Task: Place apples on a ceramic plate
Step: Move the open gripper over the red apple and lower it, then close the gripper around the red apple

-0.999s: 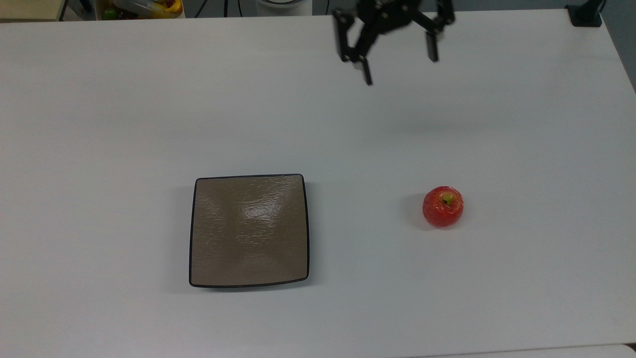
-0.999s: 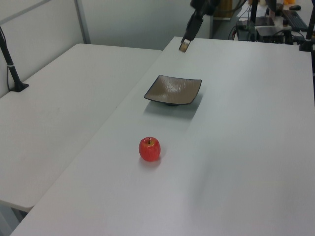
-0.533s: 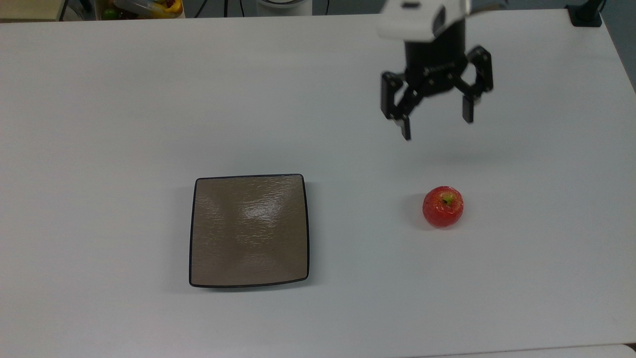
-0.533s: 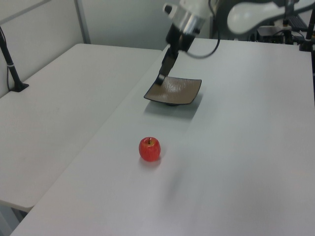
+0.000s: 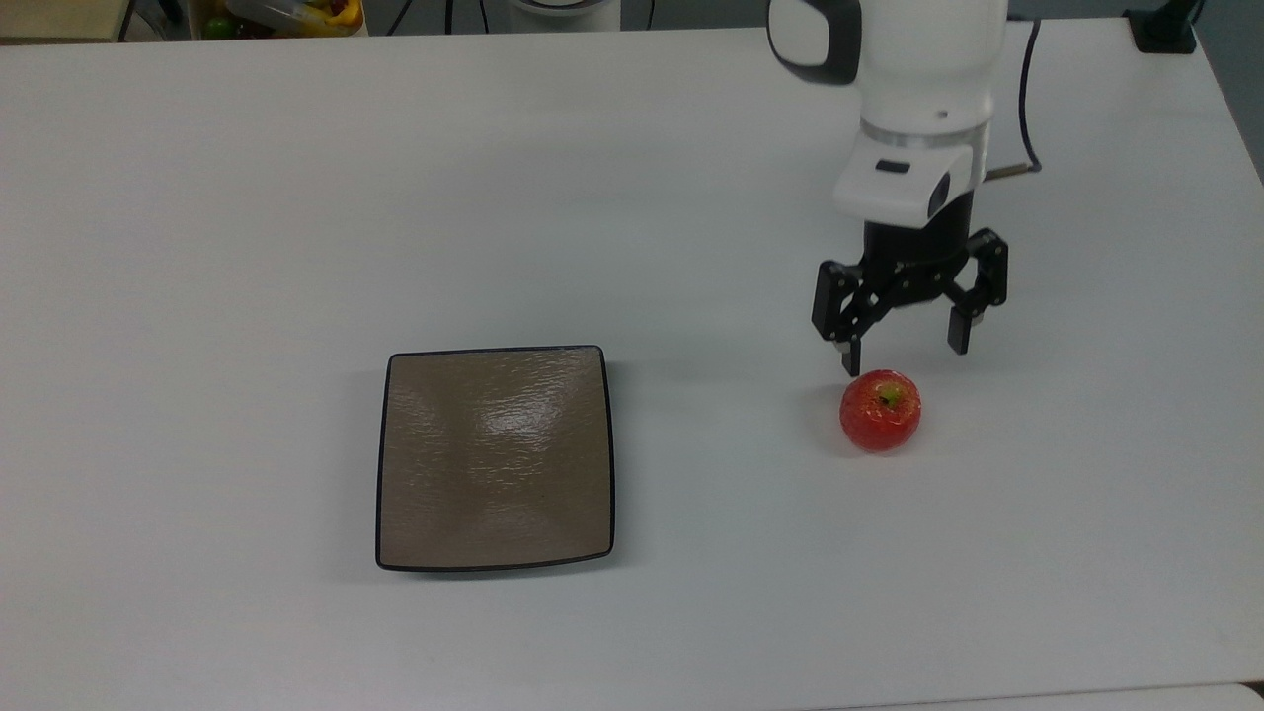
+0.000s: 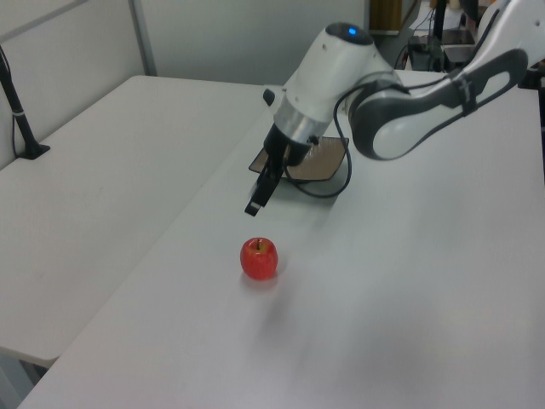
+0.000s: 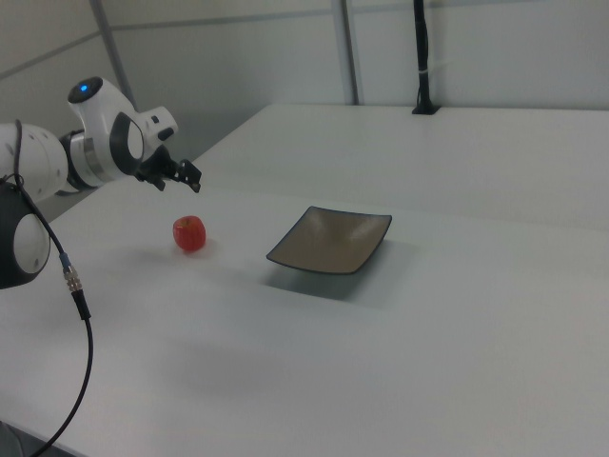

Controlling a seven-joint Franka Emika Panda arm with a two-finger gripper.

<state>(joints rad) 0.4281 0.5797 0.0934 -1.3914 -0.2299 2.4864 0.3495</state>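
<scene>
- step in hand, judged: reach for the apple (image 5: 880,410), not yet grasped; plate (image 5: 494,458) bare.
- to do well: centre gripper (image 5: 907,349) over the apple, drop straight down, keep fingers spread wide enough to straddle the round body, close at the widest part below the stem.
- avoid clipping the apple's top with a fingertip on descent; glossy, round, likely to roll away on the bare table (image 5: 296,197).
- lift clear before carrying toward the plate; shallow rim, so low clearance probably enough.
- apple location: on the table, well apart from the plate, toward the top view's right of it; upright, stem up.
- gripper state: spread apart, holding nothing, fingers pointing down.
- gripper position: just beyond the apple toward the top view's upper edge, above table level; one fingertip near the apple's upper-left edge in the top view, apparently not touching.
- arm pose: white wrist near vertical over the gripper in the top view; in the left view, forearm reaching over the plate side toward the apple, gripper (image 6: 255,201) hanging just above and behind the apple (image 6: 259,258).
</scene>
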